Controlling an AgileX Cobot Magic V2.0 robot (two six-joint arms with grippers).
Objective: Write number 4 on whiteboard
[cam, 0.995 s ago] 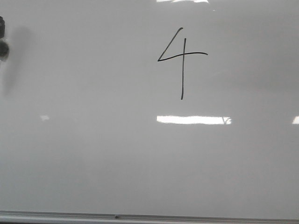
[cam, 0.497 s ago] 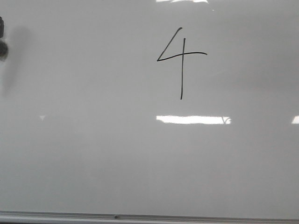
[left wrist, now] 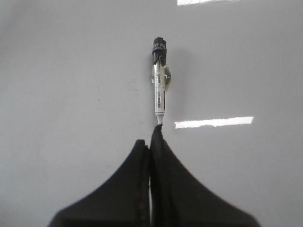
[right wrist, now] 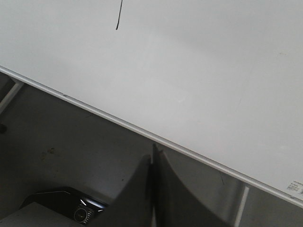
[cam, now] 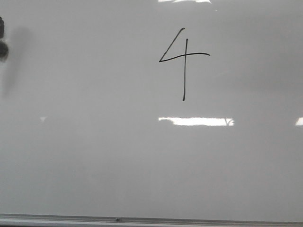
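Operator: With the front view as reference, where does the number 4 (cam: 183, 59) sit?

Technician: Upper centre of the frame, on the whiteboard (cam: 94, 161). All three strokes read complete: slanted left stroke, crossbar, long vertical. The task appears finished.

Operator: Which arm is nearer the figure?

Technician: Cannot tell for certain. A dark blurred shape (cam: 3, 42), possibly part of the left arm, shows at the upper left edge of the front view, well apart from the figure. The right wrist view catches only the lower end of the vertical stroke at its upper left, beyond the board's edge strip (right wrist: 142, 135).

Operator: State of the left gripper (left wrist: 150, 142)?

Technician: Fingers together. A marker (left wrist: 160, 80) lies lengthwise just beyond the tips, long axis in line with the fingers, its near end touching or almost touching them. Whether it is pinched cannot be confirmed.

Operator: Right gripper (right wrist: 152, 158)?

Technician: Fingers together, holding nothing, positioned off the board.
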